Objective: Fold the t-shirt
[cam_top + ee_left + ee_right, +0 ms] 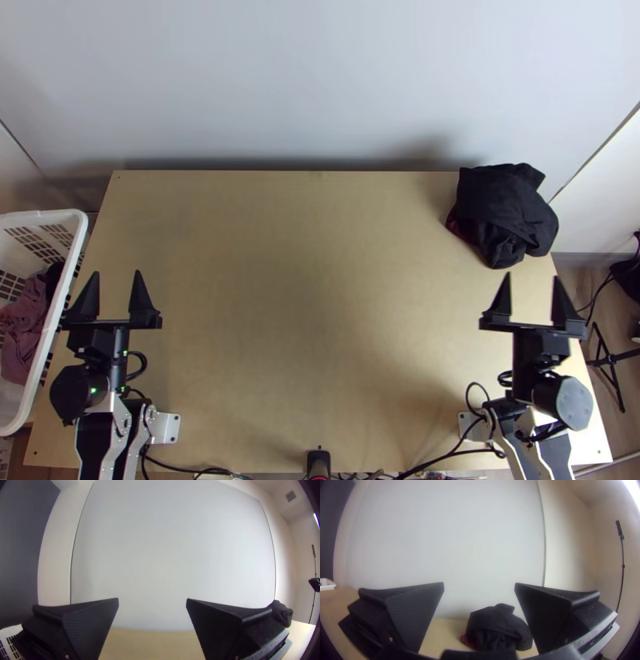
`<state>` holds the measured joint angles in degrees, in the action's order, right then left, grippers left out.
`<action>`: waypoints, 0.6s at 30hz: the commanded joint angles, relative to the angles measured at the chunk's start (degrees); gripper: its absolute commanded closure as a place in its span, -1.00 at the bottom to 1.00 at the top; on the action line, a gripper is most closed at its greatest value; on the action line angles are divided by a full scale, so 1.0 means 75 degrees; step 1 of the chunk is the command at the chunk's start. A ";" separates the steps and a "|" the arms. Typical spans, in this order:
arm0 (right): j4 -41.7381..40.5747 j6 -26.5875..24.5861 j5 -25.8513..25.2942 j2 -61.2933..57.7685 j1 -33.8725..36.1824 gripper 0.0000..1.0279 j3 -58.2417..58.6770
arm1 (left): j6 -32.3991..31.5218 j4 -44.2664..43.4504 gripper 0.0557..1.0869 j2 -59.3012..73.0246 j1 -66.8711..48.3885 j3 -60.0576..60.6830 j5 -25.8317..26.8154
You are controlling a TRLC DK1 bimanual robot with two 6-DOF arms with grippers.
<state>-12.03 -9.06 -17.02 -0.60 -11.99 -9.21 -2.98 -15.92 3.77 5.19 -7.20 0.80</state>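
A black cloth [504, 210] lies bunched in a heap at the table's far right corner, with a bit of dark red at its lower left edge. My right gripper [533, 286] stands open on the near side of the heap, apart from it. Over by the table's left edge, my left gripper [118, 284] is open with nothing between its fingers. In the left wrist view, my left gripper [152, 600] has its fingers wide apart. In the right wrist view, the heap [496, 626] sits beyond my right gripper [479, 585].
A white basket [70, 240] with mauve and dark cloth in it stands against the table's left side. The wooden table [304, 280] stretches between the two arms. Cables run along the near edge, and a tripod stands on the floor at the right.
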 commanded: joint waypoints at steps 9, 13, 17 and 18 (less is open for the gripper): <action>0.2846 0.0352 0.0148 0.0115 -0.0956 -0.91 0.0478 | 0.0117 0.3178 -0.91 -0.0514 -0.0469 0.0386 -0.0001; 0.2905 0.0446 0.0183 0.0104 -0.0933 -0.91 0.0490 | 0.0210 0.3799 -0.91 -0.0491 -0.0446 0.0386 -0.0013; 0.2917 0.0517 0.0195 0.0104 -0.0862 -0.91 0.0490 | 0.0199 0.3799 -0.91 -0.0491 -0.0259 0.0386 -0.0013; 0.2929 0.0563 0.0195 0.0104 -0.0827 -0.91 0.0502 | 0.0199 0.3799 -0.91 -0.0491 -0.0270 0.0386 -0.0013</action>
<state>8.10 -6.02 -15.81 0.19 -18.70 -5.72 -1.65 8.58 0.14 2.63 -4.51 0.58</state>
